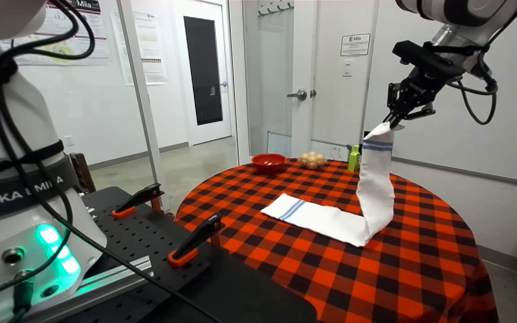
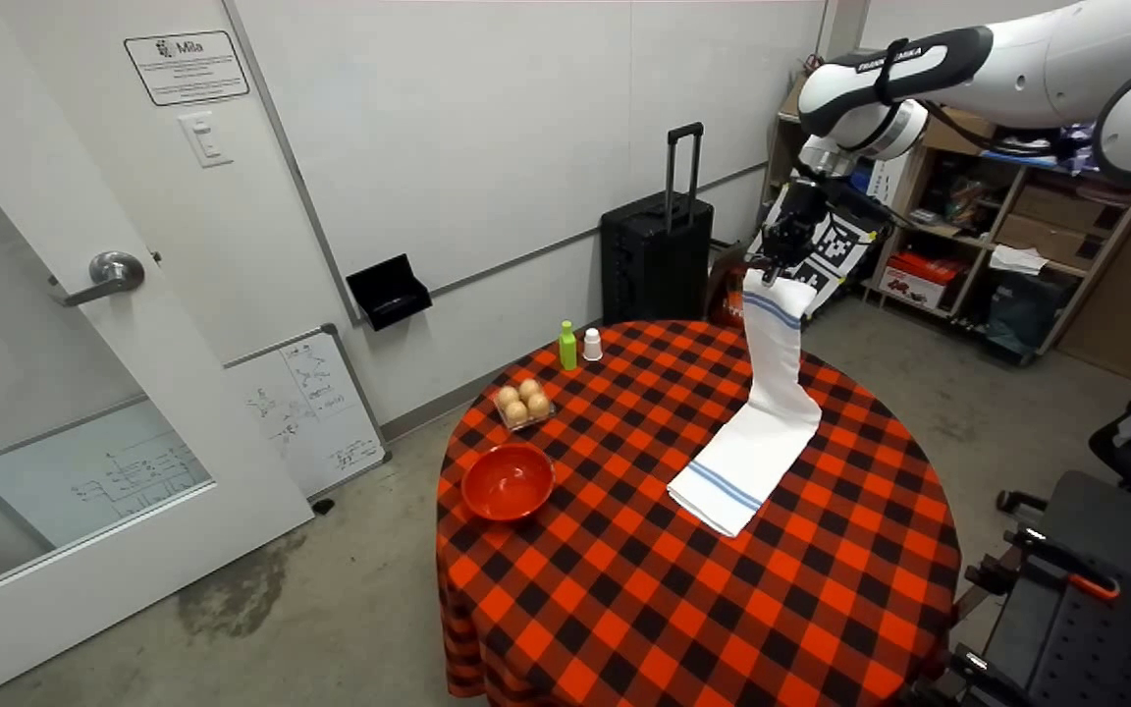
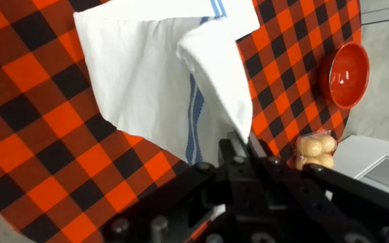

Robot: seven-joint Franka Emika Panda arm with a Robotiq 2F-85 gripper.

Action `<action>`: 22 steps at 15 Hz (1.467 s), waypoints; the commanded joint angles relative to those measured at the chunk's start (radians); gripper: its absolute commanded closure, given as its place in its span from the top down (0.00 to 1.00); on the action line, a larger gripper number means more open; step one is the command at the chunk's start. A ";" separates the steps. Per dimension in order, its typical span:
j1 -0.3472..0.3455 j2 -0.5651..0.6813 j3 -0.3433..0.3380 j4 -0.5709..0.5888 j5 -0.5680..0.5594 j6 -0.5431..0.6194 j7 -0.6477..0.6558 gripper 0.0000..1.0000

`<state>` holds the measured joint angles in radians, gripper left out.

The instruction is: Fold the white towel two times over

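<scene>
Towel of white cloth with blue stripes (image 1: 375, 197): raised end clamped in my black two-finger end effector (image 1: 391, 121), other end flat on round red-and-black checked tabletop (image 1: 420, 269). I'd guess it's held high to clear slack before folding over.

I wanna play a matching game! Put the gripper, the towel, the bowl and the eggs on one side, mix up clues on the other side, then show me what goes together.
Things:
1. gripper
2. towel
3. bowl
4. eggs

Clues:
A. light brown, bunched together
B. closed on an end of the towel
C. red and round
D. white with blue stripes, partly resting on the checked tablecloth

Pairs: 1-B, 2-D, 3-C, 4-A
</scene>
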<state>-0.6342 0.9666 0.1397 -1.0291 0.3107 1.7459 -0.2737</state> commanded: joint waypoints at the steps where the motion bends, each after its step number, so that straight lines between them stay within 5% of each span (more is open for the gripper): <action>1: -0.022 0.042 -0.003 0.082 0.021 0.026 0.044 0.01; 13: -0.085 0.046 0.007 0.152 0.055 0.111 0.111 0.01; 22: -0.057 0.059 0.027 0.131 0.036 0.087 0.091 0.01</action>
<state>-0.7050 1.0124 0.1545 -0.9104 0.3436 1.8494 -0.1835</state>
